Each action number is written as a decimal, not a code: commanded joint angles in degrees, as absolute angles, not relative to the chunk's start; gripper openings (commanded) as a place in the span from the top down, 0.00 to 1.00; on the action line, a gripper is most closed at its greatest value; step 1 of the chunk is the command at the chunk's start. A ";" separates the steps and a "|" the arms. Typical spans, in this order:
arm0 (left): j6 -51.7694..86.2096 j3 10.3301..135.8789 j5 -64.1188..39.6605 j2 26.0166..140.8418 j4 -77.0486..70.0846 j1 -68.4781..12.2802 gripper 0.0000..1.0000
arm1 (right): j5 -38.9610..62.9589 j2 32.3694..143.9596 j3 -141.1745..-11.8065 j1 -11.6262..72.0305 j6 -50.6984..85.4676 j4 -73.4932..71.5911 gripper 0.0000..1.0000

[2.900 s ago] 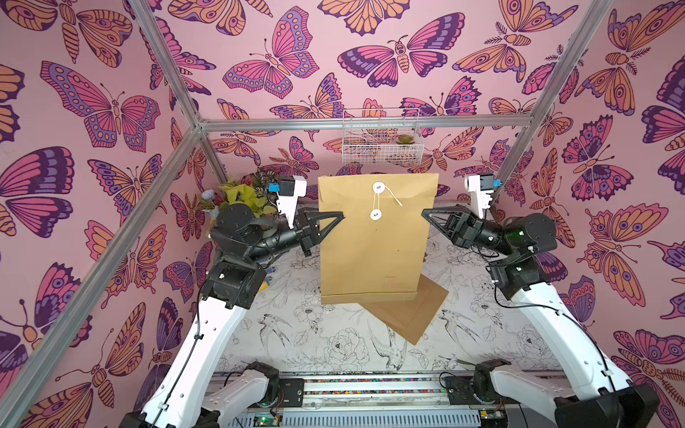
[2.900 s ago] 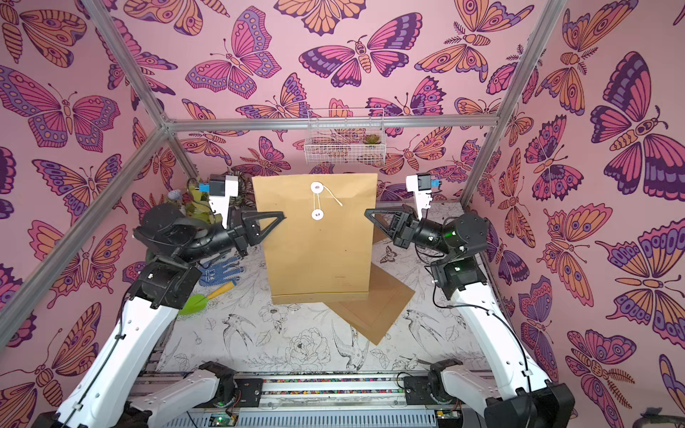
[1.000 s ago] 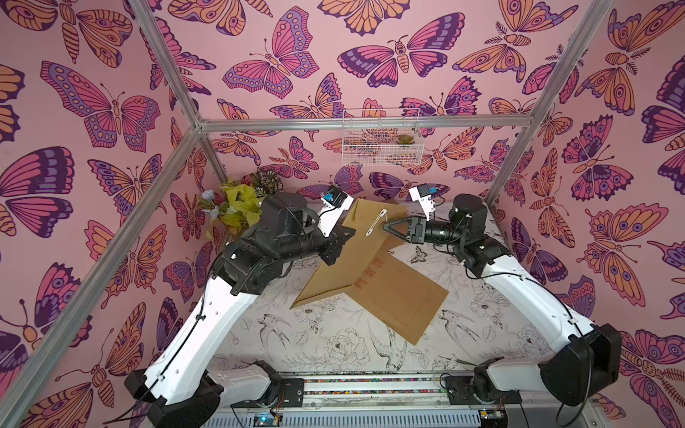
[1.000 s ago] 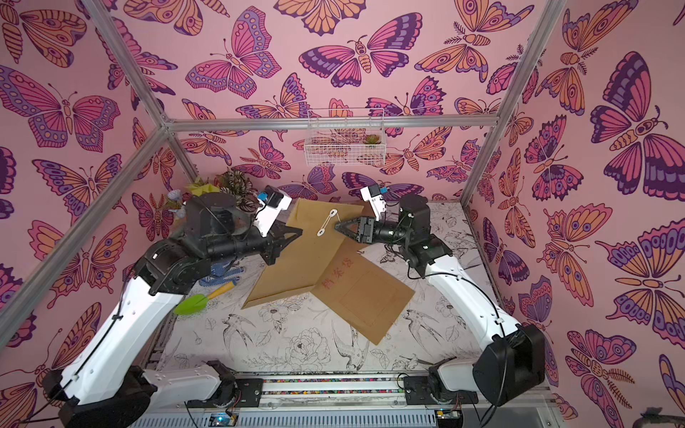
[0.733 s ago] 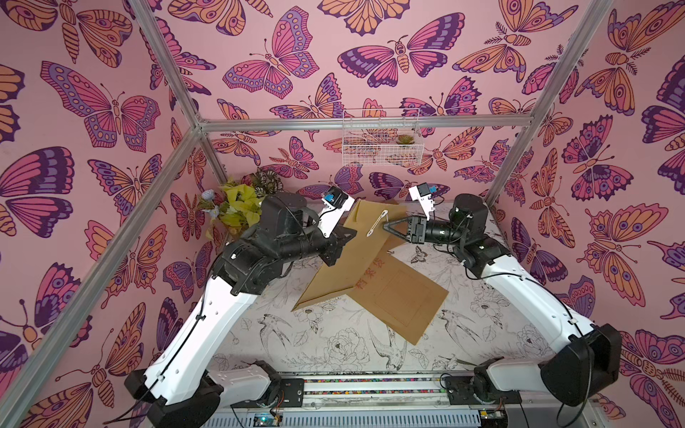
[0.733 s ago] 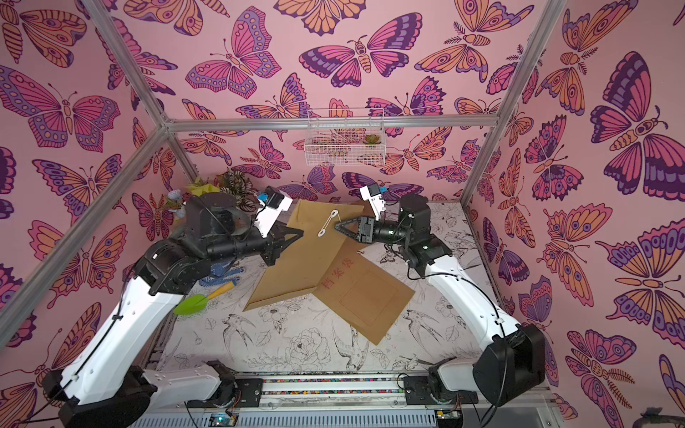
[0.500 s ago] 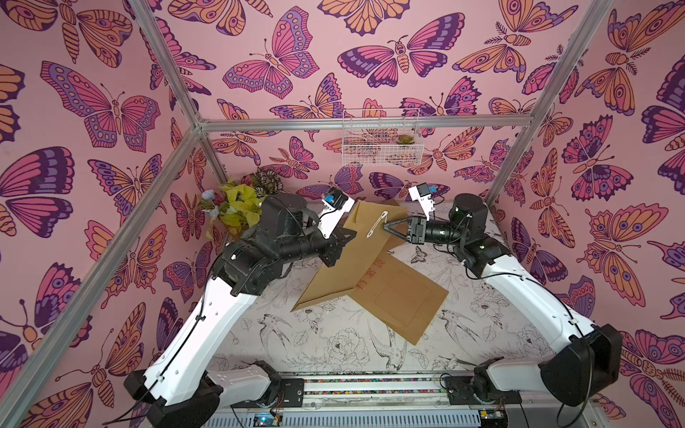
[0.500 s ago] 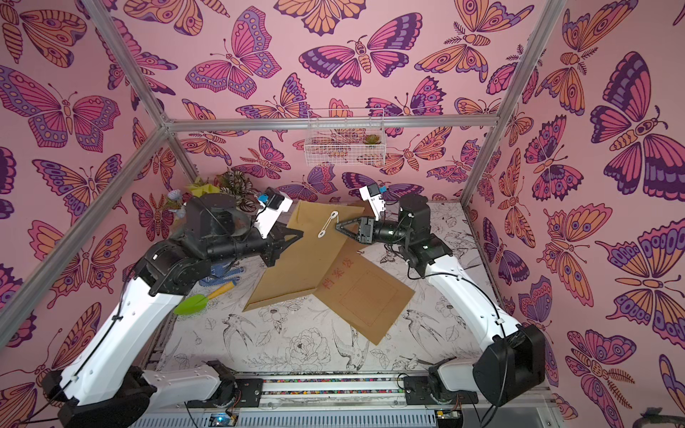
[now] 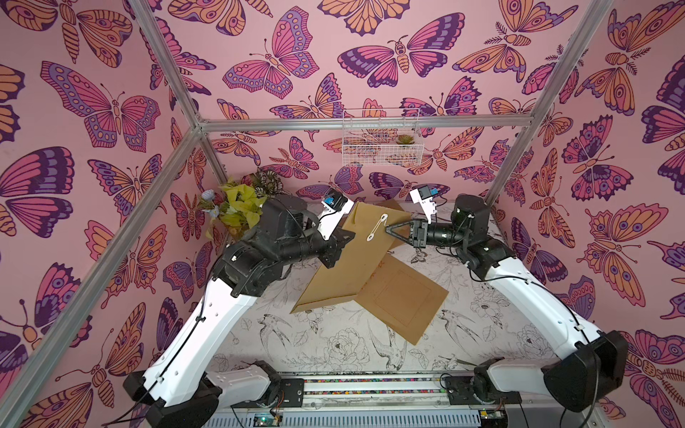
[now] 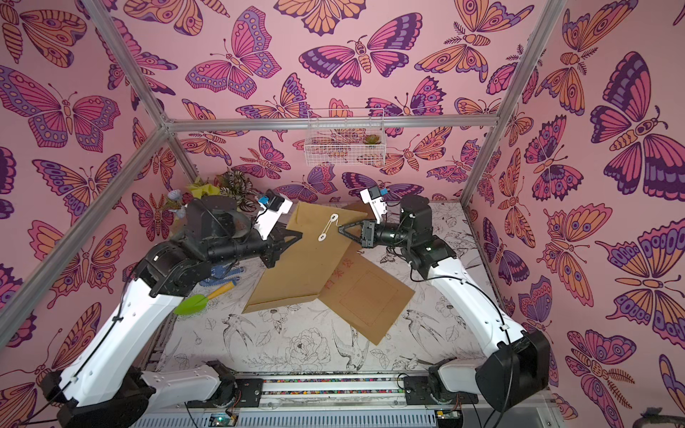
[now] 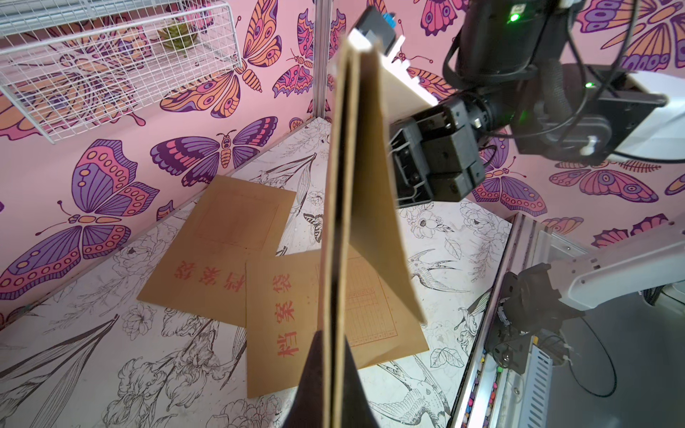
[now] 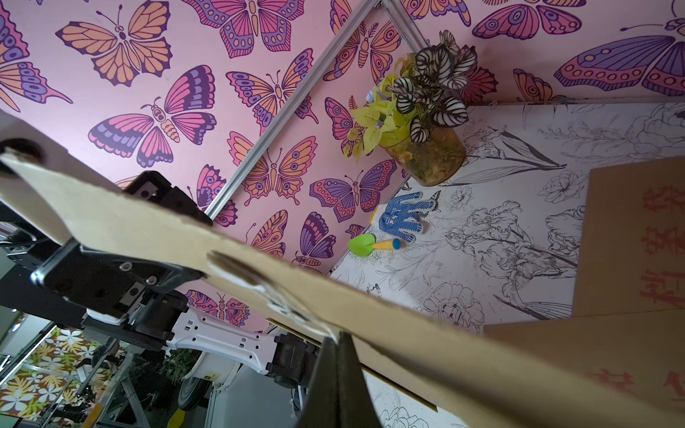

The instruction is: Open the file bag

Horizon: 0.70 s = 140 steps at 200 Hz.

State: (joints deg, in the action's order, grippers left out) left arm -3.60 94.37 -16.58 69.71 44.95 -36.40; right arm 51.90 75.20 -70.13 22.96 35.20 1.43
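The file bag (image 9: 344,270) is a brown paper envelope held up off the table at a tilt. Its white string (image 9: 377,228) runs between two white discs near the top. My left gripper (image 9: 347,240) is shut on the bag's left edge, and in the left wrist view the bag (image 11: 339,222) stands edge-on between the jaws (image 11: 332,370). My right gripper (image 9: 386,229) is shut at the string by the upper disc. A bit of white string meets its closed tips in the right wrist view (image 12: 338,352). The flap (image 11: 378,185) stands off the bag's body.
Two more brown file bags (image 11: 289,315) (image 11: 222,241) lie flat on the table under the held one. A plant jar (image 12: 426,155), a blue glove (image 12: 404,218) and a green toy shovel (image 10: 196,302) sit at the left. A wire basket (image 9: 381,142) hangs on the back wall.
The right gripper's jaws have closed at the string over the last second. Both arms and the tilted bag have come lower and turned in the last few seconds.
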 commanded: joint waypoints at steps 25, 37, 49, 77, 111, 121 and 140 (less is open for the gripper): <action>-3.10 92.91 -16.06 69.16 43.20 -36.50 1.00 | 49.20 71.68 -71.71 23.25 29.07 8.04 1.00; -2.99 92.90 -15.99 69.26 43.23 -36.48 1.00 | 48.01 71.05 -71.85 23.21 28.06 9.65 1.00; -2.99 92.75 -16.31 69.26 43.15 -36.48 1.00 | 46.51 70.42 -71.98 23.21 26.97 11.25 1.00; -2.78 91.59 -17.70 69.51 42.64 -36.52 1.00 | 42.18 70.04 -71.80 23.23 27.03 11.73 1.00; -1.40 90.69 -20.62 70.30 42.87 -36.51 1.00 | 40.97 70.54 -70.22 23.27 34.61 7.06 1.00; -1.06 90.07 -20.57 70.23 42.96 -36.48 1.00 | 40.95 70.22 -68.94 23.33 35.71 5.93 1.00; -0.92 88.54 -19.15 69.92 42.81 -36.50 1.00 | 38.49 68.75 -66.96 23.34 35.08 5.94 1.00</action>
